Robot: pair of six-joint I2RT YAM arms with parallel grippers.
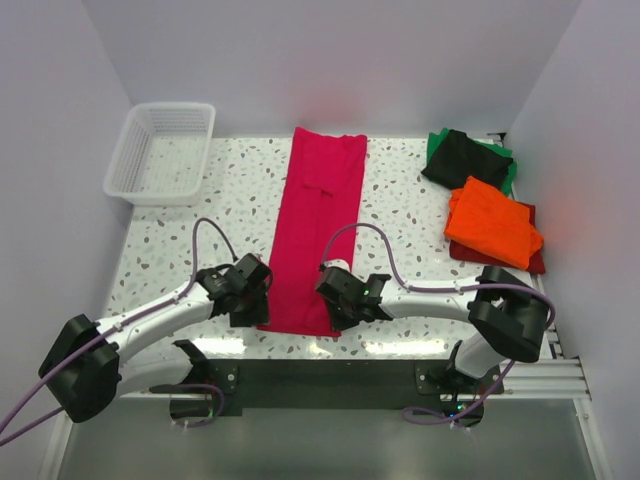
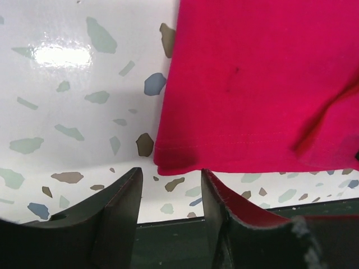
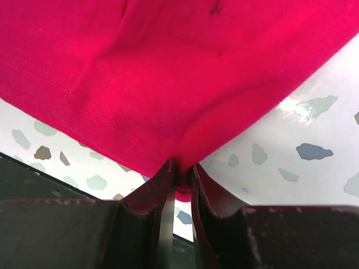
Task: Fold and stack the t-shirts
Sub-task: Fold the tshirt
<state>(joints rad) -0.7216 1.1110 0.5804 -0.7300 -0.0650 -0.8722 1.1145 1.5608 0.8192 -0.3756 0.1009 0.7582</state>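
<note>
Lengthwise, the crimson-pink t-shirt [image 1: 315, 235] runs near-to-far, hem nearest.

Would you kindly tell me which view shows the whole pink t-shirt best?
Top external: the pink t-shirt lies full-length, a long folded strip. Left wrist shows its near hem corner before the open left gripper; right wrist shows a corner pinched by the right gripper.

top: overhead, far | wrists: close, downward | shared: crimson-pink t-shirt [image 1: 318, 230] hem
</note>
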